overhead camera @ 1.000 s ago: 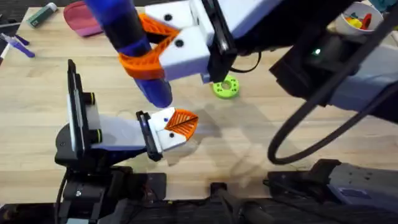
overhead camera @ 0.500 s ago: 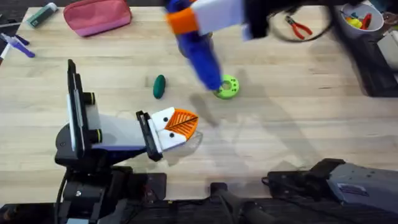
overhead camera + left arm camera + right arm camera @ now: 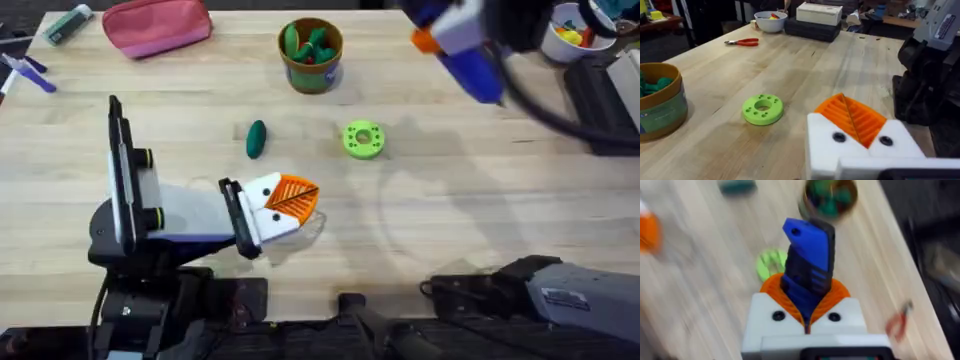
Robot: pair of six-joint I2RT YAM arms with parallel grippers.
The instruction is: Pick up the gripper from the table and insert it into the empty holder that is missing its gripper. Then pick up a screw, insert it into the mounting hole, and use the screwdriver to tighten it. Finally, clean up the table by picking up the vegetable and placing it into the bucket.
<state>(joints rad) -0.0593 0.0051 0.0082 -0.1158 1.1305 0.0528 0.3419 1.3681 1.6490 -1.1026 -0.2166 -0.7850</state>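
Observation:
My right gripper (image 3: 446, 36) hangs over the table's far right, shut on the blue screwdriver (image 3: 472, 66). In the right wrist view the screwdriver (image 3: 809, 260) stands between the orange pads (image 3: 835, 291). The dark green vegetable (image 3: 256, 138) lies on the wood left of centre, apart from both grippers. The tan bucket (image 3: 311, 56) stands at the far middle with green pieces inside, and it also shows in the left wrist view (image 3: 658, 107). My left gripper (image 3: 290, 200) rests low near the front, its orange tips (image 3: 852, 119) pressed together on nothing. The loose gripper piece, the empty holder and a screw are out of view.
A bright green ring (image 3: 362, 139) lies right of the vegetable. A pink pouch (image 3: 157, 25) sits at the far left, a white bowl (image 3: 573, 31) at the far right. Red-handled pliers (image 3: 742, 42) lie near the bowl. The right arm's base (image 3: 929, 75) stands by the front edge.
My right arm has carried the screwdriver from over the table's centre up to the far right, uncovering the vegetable and the bucket. The left arm has not moved.

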